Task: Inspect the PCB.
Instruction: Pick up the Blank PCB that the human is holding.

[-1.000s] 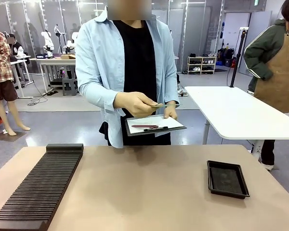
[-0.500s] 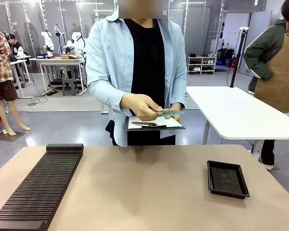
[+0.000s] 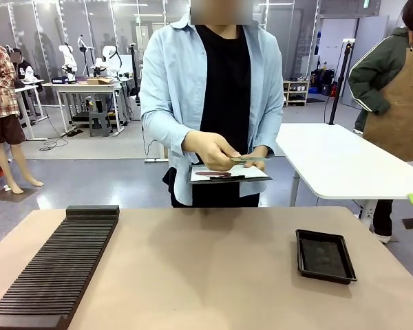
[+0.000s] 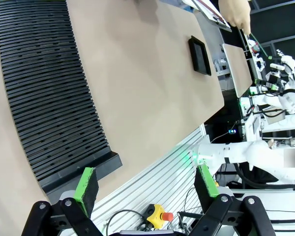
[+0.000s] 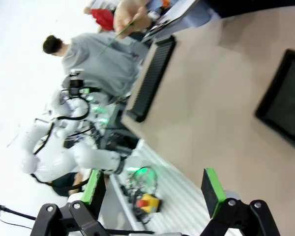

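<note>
Floor (image 3: 89, 177): grey, smooth, faintly glossy.
Right side: white table (image 3: 344, 165), bare top.
Far left: pale workbench (image 3: 82, 87).
Back wall: low shelf rack (image 3: 294, 93).

Green PCB (image 3: 246, 159); black tray (image 3: 325, 256)

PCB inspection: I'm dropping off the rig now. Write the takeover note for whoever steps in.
Left tool: open, holding nothing, raised near the table's robot-side edge.
Right tool: open, holding nothing, likewise near that edge.
PCB: in the person's hand, held flat just above the clipboard, beyond the table's far edge.
On the table: slotted black rack at the robot's left, black tray at its right.
Done: the person has the PCB in hand.
Left: the inspection appears to be under way; where the board goes next can't be told.
</note>
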Action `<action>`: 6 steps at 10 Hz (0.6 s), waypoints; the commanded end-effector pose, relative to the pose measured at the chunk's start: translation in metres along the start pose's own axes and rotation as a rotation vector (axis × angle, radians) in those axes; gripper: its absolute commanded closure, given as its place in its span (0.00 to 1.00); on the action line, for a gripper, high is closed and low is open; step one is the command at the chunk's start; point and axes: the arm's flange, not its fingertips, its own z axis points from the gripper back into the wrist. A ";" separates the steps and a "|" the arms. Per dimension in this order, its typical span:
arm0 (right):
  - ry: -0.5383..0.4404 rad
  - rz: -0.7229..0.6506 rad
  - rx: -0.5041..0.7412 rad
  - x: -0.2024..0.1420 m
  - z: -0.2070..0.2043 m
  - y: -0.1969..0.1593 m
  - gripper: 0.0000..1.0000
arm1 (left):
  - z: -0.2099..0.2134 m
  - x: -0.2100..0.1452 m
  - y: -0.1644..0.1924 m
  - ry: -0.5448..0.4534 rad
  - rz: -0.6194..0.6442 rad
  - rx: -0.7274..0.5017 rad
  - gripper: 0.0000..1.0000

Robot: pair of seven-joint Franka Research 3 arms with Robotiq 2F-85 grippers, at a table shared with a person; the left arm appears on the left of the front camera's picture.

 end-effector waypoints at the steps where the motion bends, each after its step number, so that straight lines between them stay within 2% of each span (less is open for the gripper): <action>1: 0.079 -0.163 0.044 0.036 -0.044 0.024 0.00 | 0.003 -0.001 -0.003 0.015 0.008 0.008 0.00; 3: 0.119 -0.327 0.119 0.064 -0.088 0.036 0.00 | 0.003 -0.001 -0.003 0.015 0.008 0.008 0.00; 6: 0.167 -0.435 0.198 0.093 -0.141 0.045 0.00 | 0.003 -0.001 -0.003 0.015 0.008 0.008 0.00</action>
